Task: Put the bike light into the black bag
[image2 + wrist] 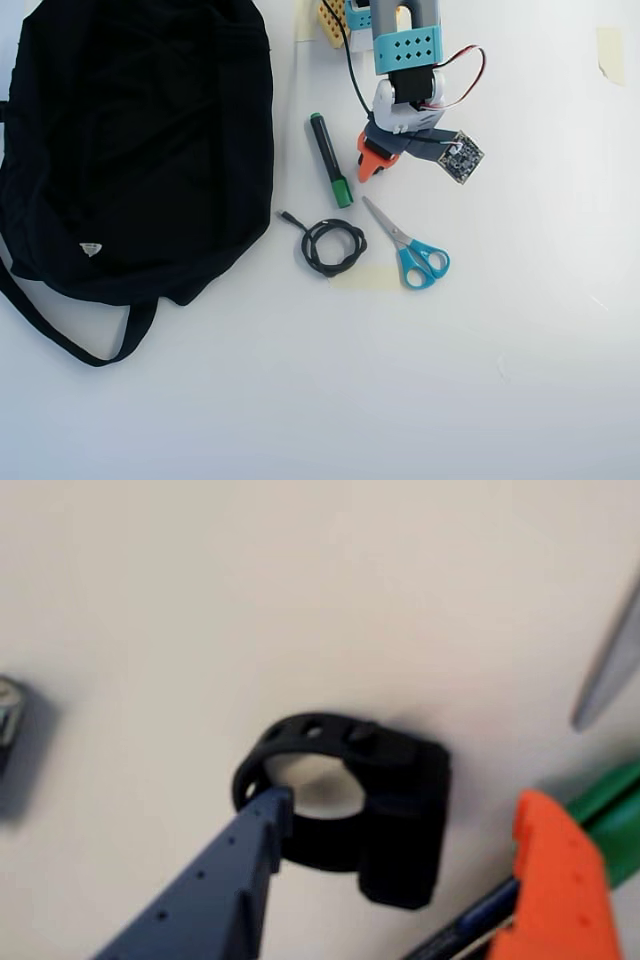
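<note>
White desk [520, 380] spreads under everything, bright and plain apart from a few pale tape patches.

From the overhead view, the black bag [130, 150] fills the left side of the desk, slumped soft, its long strap [60, 335] looping out below it and a small white label [90, 249] showing near its lower edge. Just right of the bag lies a green-tipped marker [329, 160], then my arm coming down from the top edge, with my gripper [372, 168] and its orange finger low over the desk beside the marker. Below that sit a coiled black cable [333, 247] and a pair of scissors [408, 246] with teal handles. The bike light itself I cannot make out from up here; my arm covers that spot.

From the wrist view, the bike light [400, 820] lies on the desk right in front of me, a small black block with its ring-shaped rubber strap [300, 735] to its left. My gripper [400, 815] is spread apart around it: the dark blue finger [215, 890] has its tip at the strap's ring, while the orange finger [550, 880] stands off to the right, clear of the block. Nothing is clamped. A scissor blade [610, 675] shows at the right edge, the marker's green behind the orange finger, and a blurred dark object [10, 725] at the left edge.
</note>
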`<state>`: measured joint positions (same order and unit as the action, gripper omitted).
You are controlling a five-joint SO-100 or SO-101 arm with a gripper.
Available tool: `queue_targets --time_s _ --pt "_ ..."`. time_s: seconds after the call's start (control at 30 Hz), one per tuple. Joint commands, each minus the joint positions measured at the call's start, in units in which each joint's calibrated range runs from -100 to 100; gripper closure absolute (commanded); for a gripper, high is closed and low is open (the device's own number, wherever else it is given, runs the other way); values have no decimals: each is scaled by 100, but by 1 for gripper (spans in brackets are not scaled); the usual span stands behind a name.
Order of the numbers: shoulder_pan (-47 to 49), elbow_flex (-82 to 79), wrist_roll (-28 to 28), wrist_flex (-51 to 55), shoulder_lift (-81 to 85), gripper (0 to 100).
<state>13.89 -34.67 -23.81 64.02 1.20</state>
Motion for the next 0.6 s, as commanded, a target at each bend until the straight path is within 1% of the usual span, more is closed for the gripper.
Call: queue_targets --time_s 0.0,0.57 --pt "-50 -1 11 -54 21 71" --pt "-50 53 -31 -183 -353 71"
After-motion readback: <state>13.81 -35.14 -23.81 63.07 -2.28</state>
